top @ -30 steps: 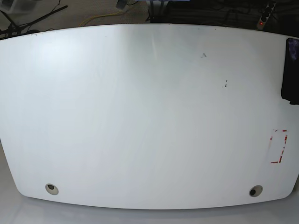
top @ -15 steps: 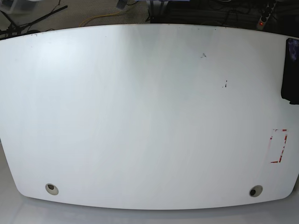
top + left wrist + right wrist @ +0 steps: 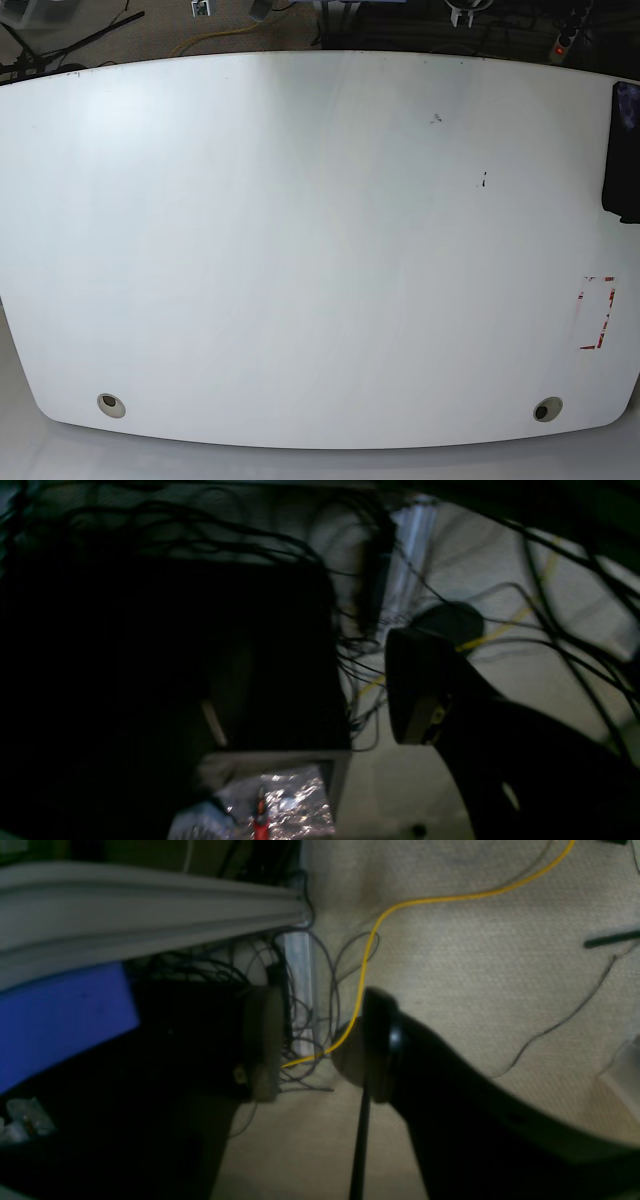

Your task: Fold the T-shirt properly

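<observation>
Left jaws and right jaws both apart and empty, hanging over floor cables point(image 3: 367, 955) off the bench point(image 3: 320, 250): could snag one on the way back. Could also drag the T-shirt point(image 3: 624, 160), bunched at the bench's left-arm edge, onto the floor.

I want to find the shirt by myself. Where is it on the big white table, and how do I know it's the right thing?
Look along the white table to the right edge of the base view. A dark cloth, the T-shirt, sits there, partly cut off by the picture, with a purple-blue patch at its top. Just below it is a red-and-white mark, but only the T-shirt is dark.
</observation>
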Controlling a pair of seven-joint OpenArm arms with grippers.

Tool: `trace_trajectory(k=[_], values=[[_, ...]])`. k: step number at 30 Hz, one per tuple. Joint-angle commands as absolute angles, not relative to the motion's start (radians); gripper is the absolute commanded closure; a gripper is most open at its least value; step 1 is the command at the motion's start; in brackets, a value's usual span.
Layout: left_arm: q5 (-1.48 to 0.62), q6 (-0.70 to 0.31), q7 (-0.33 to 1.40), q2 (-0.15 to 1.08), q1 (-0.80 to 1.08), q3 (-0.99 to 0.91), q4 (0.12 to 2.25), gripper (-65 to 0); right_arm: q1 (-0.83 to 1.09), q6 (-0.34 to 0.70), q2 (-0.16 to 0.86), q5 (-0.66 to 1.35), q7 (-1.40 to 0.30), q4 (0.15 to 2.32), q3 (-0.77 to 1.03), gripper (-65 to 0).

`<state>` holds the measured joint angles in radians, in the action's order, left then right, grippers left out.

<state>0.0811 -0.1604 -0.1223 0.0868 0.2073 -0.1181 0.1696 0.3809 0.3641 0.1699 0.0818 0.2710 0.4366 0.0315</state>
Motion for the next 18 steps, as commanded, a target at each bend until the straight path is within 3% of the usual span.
trace_trajectory(k=[1, 10, 18], values=[[0.077, -0.151, -0.128, 0.096, 0.174, -0.120, 0.111, -38.5, 0.355, 0.369, 0.179, 0.065, 0.278, 0.378, 0.031, -24.6], [0.084, -0.033, -0.128, 0.093, 0.101, -0.116, 0.038, -38.5, 0.245, 0.369, 0.183, 0.033, 0.257, 0.266, 0.033, -24.6], [0.082, -0.025, -0.082, 0.091, 0.079, -0.116, 0.044, -38.5, 0.213, 0.369, 0.185, 0.031, 0.214, 0.266, 0.031, -24.6]])
